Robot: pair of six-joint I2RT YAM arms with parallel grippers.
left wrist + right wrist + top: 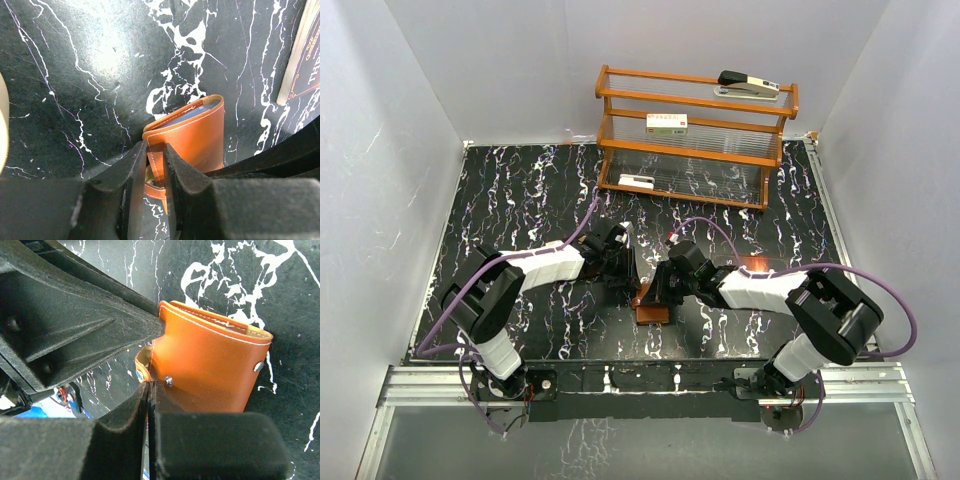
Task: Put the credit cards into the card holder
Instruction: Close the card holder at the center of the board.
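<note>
Smooth orange white-stitched leather card holder (653,309) is sitting on the black marbled table (510,200), long axis running away from left gripper (155,150), which is pinching its edge. Beside a rivet (169,381), right gripper (150,386) is pressing its fingers fully together.

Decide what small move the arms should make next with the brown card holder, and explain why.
Probably draw the left end effector aside to swing the cover open. The card holder is almost folded shut; the left end effector pinches one leather flap, and the right end effector is shut against the snap edge, so no pocket is open for a card.
</note>
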